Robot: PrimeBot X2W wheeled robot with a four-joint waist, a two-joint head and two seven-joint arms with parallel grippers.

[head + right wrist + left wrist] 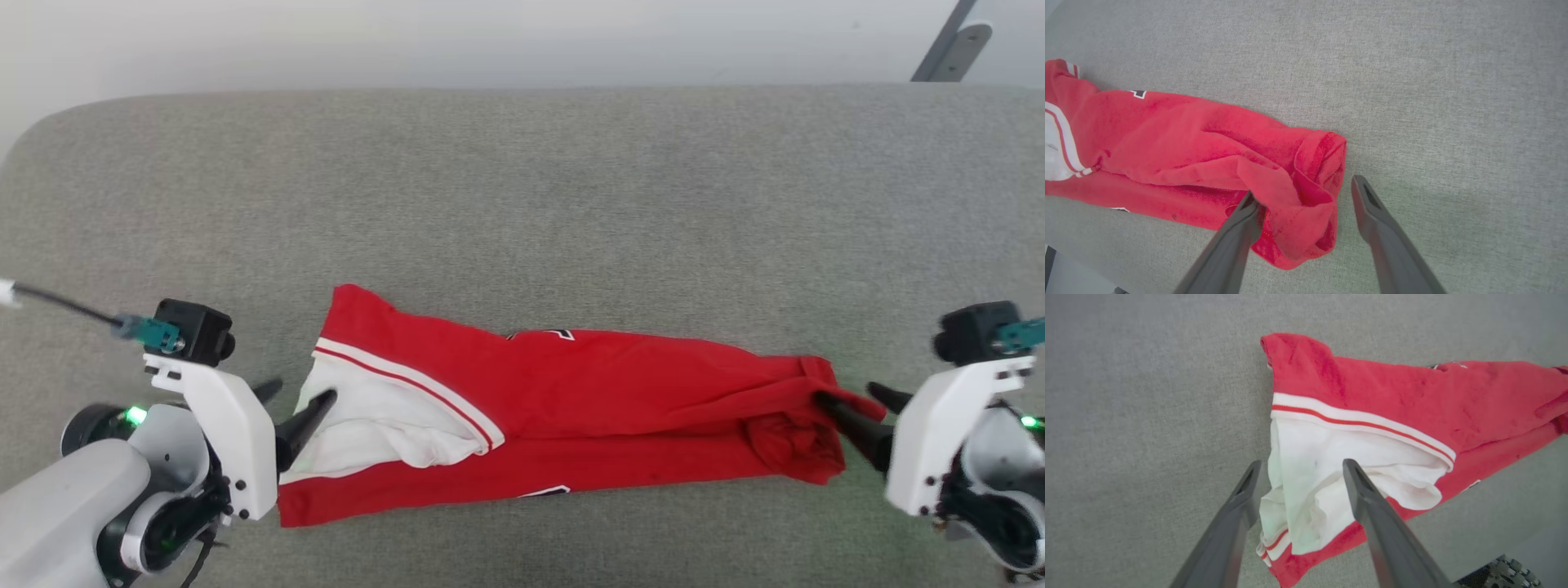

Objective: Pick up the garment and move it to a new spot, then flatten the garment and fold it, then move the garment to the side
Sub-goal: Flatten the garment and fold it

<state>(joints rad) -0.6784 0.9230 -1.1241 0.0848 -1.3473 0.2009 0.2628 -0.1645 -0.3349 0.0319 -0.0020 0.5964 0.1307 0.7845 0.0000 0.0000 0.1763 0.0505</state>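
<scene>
The garment lies in a long, bunched strip across the near part of the grey table, red with a white-and-red striped band and a white patch at its left end. My left gripper is open at that end. In the left wrist view its fingers stand wide apart, with the white cloth lying between them. My right gripper is open at the crumpled red right end. In the right wrist view its fingers straddle a loose red fold of the garment. Bits of black, white-outlined lettering peek out along the folds.
The grey cloth-covered table stretches far beyond the garment, with its rounded far edge near the pale wall. A grey metal bracket stands past the far right corner. The table's near edge runs just below the garment.
</scene>
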